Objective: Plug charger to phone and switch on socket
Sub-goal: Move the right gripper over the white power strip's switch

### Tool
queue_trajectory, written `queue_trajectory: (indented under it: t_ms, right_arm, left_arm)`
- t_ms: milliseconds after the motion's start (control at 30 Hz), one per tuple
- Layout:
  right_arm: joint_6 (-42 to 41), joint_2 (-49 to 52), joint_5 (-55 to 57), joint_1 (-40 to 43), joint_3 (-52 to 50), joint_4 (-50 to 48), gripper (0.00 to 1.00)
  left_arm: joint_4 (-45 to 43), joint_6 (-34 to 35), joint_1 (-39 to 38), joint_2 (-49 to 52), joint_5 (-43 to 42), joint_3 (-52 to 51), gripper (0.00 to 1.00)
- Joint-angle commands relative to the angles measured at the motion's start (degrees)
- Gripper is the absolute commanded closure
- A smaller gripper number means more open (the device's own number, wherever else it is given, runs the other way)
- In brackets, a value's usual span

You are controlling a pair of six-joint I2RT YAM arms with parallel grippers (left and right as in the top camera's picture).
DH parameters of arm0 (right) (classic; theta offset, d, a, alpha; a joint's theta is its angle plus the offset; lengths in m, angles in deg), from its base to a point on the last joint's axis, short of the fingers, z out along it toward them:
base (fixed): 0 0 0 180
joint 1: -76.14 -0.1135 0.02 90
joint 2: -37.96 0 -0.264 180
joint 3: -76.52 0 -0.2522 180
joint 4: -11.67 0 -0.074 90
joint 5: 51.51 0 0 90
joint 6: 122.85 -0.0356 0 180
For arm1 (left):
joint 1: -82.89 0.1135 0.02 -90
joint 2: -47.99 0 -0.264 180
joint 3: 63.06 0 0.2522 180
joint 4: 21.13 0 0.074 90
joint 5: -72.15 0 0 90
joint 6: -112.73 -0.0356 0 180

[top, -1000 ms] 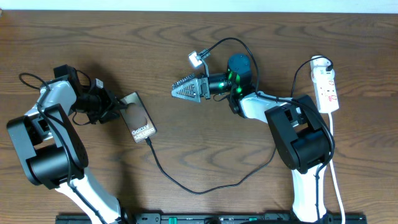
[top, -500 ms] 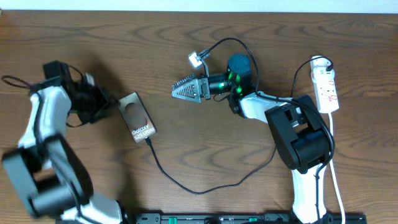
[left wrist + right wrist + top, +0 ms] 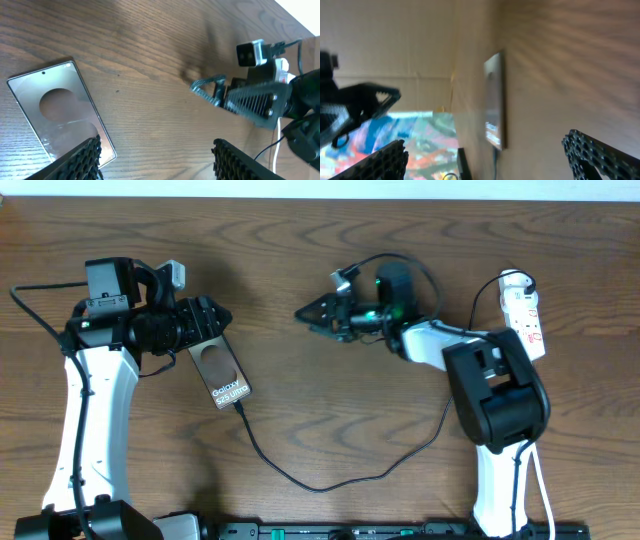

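The phone (image 3: 222, 375) lies flat on the table left of centre; it also shows in the left wrist view (image 3: 55, 115) and edge-on in the right wrist view (image 3: 494, 105). The charger cable (image 3: 320, 487) runs from the phone's lower end in a long loop towards the right arm; its tip sits against the phone's lower edge (image 3: 239, 407). The socket (image 3: 525, 315) lies at the far right. My left gripper (image 3: 210, 320) (image 3: 160, 167) is open and empty, high above the phone's upper end. My right gripper (image 3: 305, 314) (image 3: 487, 160) is open and empty, mid-table, pointing left.
The socket's white cord (image 3: 535, 430) runs down the right edge past the right arm's base. The right arm's thicker black cable (image 3: 400, 260) arcs above its wrist. The right gripper shows in the left wrist view (image 3: 245, 97).
My left arm has swung round and its gripper has moved right, from left of the phone to over the phone's upper end. My right gripper has turned on its side and shifted slightly right.
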Motion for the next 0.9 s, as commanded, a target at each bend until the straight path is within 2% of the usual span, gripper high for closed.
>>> queue_trajectory:
  t_ms: [0, 33, 133, 200, 300, 333, 433, 567, 700, 767, 867]
  right_arm:
    - [6.64, -2.91, 3.13, 5.29, 0.31, 8.15, 0.01]
    - [8.41, -3.82, 4.26, 6.21, 0.33, 11.39, 0.01]
    - [17.55, -9.68, 16.09, 9.33, 0.33, 29.75, 0.01]
    - [21.49, -14.03, 23.93, 10.23, 0.44, 38.58, 0.01]
    - [25.73, -22.86, 33.62, 10.8, 0.92, 48.65, 0.01]
    - [27.12, -28.52, 37.09, 10.78, 1.05, 51.91, 0.01]
    - [28.55, -37.44, 40.98, 10.8, 1.07, 54.73, 0.01]
    - [28.06, -51.1, 57.07, 12.26, 1.07, 58.53, 0.01]
    - [28.65, -57.05, 69.02, 18.4, 1.07, 61.92, 0.01]
    - [30.64, -56.59, 67.12, 25.33, 1.07, 63.54, 0.01]
    - [35.17, -53.07, 55.95, 35.58, 1.36, 63.89, 0.01]
  left_arm:
    - [-0.31, -0.94, -0.44, -0.76, -0.74, 0.11, 0.29]
    - [-0.26, -0.96, -0.44, -0.76, -0.74, 0.11, 0.29]
    - [-0.35, -0.96, -0.44, -0.76, -0.74, 0.11, 0.28]
    - [-0.7, -0.96, -0.44, -0.76, -0.74, 0.11, 0.28]
    - [-1.33, -0.96, -0.44, -0.76, -0.74, 0.11, 0.27]
    - [-1.49, -0.96, -0.44, -0.76, -0.74, 0.11, 0.28]
    - [-1.51, -0.98, -0.44, -0.76, -0.7, 0.11, 0.27]
    - [-1.51, -0.98, -0.44, -0.76, -0.5, 0.11, 0.24]
    - [-1.55, -1.01, -0.44, -0.76, -0.5, 0.11, 0.23]
    - [-1.6, -1.01, -0.44, -0.76, -0.5, 0.11, 0.22]
    - [-1.99, -1.01, -0.44, -0.76, -0.5, 0.11, 0.2]
